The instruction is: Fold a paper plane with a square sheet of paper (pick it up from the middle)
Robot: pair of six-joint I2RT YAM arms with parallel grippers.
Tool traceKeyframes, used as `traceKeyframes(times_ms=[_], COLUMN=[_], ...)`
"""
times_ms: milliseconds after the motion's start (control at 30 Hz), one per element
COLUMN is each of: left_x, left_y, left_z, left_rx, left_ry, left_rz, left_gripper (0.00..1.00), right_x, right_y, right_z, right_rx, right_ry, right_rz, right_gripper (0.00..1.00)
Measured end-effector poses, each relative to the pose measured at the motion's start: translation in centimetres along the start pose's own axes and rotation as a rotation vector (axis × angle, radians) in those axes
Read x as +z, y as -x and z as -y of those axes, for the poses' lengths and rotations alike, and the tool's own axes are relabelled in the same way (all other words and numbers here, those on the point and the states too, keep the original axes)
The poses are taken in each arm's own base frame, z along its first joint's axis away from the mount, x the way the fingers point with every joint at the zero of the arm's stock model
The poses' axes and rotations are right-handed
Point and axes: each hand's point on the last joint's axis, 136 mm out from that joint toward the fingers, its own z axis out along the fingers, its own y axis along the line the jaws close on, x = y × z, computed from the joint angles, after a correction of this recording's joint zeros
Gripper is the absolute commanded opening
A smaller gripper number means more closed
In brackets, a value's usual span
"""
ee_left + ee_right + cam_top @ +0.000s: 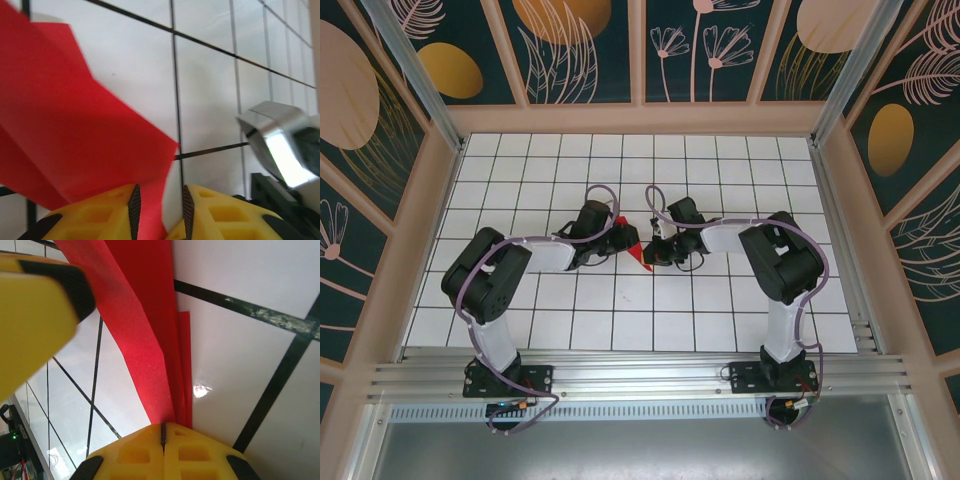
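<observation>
Fingers (200,450) on the right: pressed pad to pad with no gap, clamped by the right gripper (163,432) onto the narrow end of the red paper (145,315). Several stacked layers run straight into the seam between the pads. Most likely held this way to pin the layers so the creases cannot spring apart.

On the left: yellow fingers (100,215) set slightly apart, with a lower corner of the red paper (75,125) dipping into the gap of the left gripper (159,205). White tile shows beside that corner, so not squeezing; thin paper would need closed pads. Reads as loosely straddling the edge, either just short of a pinch or just off one; cannot say which.

From above: red paper (635,250) seen as a small pointed shape between the two grippers, near the middle of the white grid table (620,330), apparently tilted up off the tiles rather than lying flat. Already folded into layers, not a flat square; not a finished dart either, judging by the broad loose flap on the left side.

Sensible arrangement for creasing: one end anchored, the other free to be caught and drawn over. Risk of tearing or skewing if pulled against the firm right-hand clamp.
</observation>
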Motion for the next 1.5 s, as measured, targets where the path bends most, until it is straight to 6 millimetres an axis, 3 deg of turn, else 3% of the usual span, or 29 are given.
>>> traceKeyframes(times_ms=[433, 967, 1267, 1500], left_x=[0.3, 0.4, 0.4, 0.4], left_y=[0.8, 0.8, 0.8, 0.8], left_z=[-3.5, -4.0, -4.3, -4.3], left_rx=[-0.017, -0.024, -0.029, -0.029], left_ry=[0.202, 0.24, 0.253, 0.253], left_rz=[0.035, 0.025, 0.026, 0.025], left_gripper=[0.29, 0.24, 0.19, 0.19], right_x=[0.0, -0.2, -0.6, 0.5], right_y=[0.0, 0.4, 2.6, 2.8], right_z=[0.1, -0.4, -2.1, -2.5], right_rx=[-0.001, -0.008, -0.043, -0.059], right_ry=[-0.006, -0.02, -0.015, -0.013], right_rz=[0.002, -0.006, 0.036, 0.023], right_gripper=[0.01, 0.02, 0.02, 0.02])
